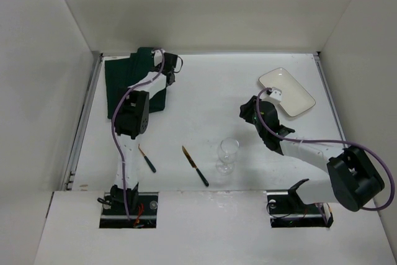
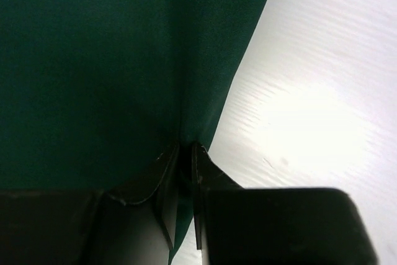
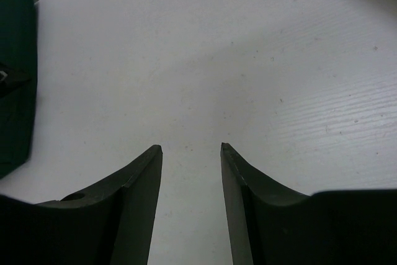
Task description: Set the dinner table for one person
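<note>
The white dinner table (image 1: 205, 85) carries a dark green cloth mat (image 1: 123, 82) at the far left. My left gripper (image 1: 166, 66) is shut on the mat's right edge; in the left wrist view the gripper (image 2: 186, 148) pinches the green cloth (image 2: 93, 60) between its jaws. A white rectangular plate (image 1: 286, 91) lies at the far right. A clear wine glass (image 1: 227, 155) stands near the front middle, with a knife (image 1: 195, 166) and a second green-handled utensil (image 1: 147, 159) to its left. My right gripper (image 1: 248, 111) is open and empty above bare table (image 3: 191, 148).
White walls enclose the table on the left, back and right. Metal side rails (image 1: 84, 122) run along the table's edges. A corner of the green mat (image 3: 15, 79) shows at the left of the right wrist view.
</note>
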`<state>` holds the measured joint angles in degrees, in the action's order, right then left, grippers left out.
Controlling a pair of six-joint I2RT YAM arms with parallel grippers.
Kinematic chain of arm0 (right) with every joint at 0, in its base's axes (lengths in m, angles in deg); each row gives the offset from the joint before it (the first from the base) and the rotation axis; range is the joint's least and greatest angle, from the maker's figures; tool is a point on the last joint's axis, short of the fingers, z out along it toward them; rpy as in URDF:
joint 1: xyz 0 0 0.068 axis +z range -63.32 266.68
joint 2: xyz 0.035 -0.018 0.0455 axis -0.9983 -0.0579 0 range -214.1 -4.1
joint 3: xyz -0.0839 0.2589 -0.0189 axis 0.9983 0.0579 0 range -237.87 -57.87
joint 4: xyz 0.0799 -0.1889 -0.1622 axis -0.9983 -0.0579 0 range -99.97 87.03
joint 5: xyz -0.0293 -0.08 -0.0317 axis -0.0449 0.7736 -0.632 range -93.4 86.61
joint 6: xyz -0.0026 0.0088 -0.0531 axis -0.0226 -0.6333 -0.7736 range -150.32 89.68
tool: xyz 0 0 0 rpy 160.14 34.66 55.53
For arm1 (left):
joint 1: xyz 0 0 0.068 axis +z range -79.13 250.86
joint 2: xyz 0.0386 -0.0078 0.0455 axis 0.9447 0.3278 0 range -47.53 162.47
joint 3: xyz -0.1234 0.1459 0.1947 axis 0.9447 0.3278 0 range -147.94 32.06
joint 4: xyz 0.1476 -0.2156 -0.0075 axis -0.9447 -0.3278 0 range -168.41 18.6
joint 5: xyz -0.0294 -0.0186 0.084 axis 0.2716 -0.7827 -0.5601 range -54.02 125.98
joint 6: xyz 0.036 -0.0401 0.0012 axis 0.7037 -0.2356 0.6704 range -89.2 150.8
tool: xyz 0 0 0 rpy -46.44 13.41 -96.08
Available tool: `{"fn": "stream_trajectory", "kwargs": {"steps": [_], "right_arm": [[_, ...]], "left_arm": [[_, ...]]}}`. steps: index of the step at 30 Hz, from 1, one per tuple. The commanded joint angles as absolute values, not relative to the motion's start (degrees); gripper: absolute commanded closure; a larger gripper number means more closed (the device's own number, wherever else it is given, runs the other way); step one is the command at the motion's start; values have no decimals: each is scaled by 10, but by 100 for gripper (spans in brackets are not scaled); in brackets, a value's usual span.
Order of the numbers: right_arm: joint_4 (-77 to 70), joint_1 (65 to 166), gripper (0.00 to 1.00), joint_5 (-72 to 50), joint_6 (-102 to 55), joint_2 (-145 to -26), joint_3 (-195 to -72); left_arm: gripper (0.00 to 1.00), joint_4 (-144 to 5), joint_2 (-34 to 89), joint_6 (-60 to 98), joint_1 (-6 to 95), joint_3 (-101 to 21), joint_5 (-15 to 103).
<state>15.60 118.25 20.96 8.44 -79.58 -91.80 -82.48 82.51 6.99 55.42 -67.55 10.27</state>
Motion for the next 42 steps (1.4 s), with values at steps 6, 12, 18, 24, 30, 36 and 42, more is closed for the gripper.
{"fn": "stream_trajectory", "kwargs": {"steps": [6,12,18,24,30,36,42], "right_arm": [[207,1188,51,209,80,-783,-925],[207,1188,51,206,80,-790,-927],[206,1187,51,203,81,-795,-929],[205,1186,57,198,78,-798,-933],[205,1188,53,190,76,-811,-939],[201,1190,50,181,75,-819,-946],[200,1194,50,177,75,-823,-950]], "left_arm": [[82,-825,754,21,486,-642,158],[67,-748,631,-65,503,-510,173],[63,-631,488,-182,562,-295,211],[57,-540,428,-262,639,-146,271],[55,-450,434,-296,682,-84,323],[54,-415,440,-313,704,-65,329],[56,-407,458,-316,717,-72,320]]}}
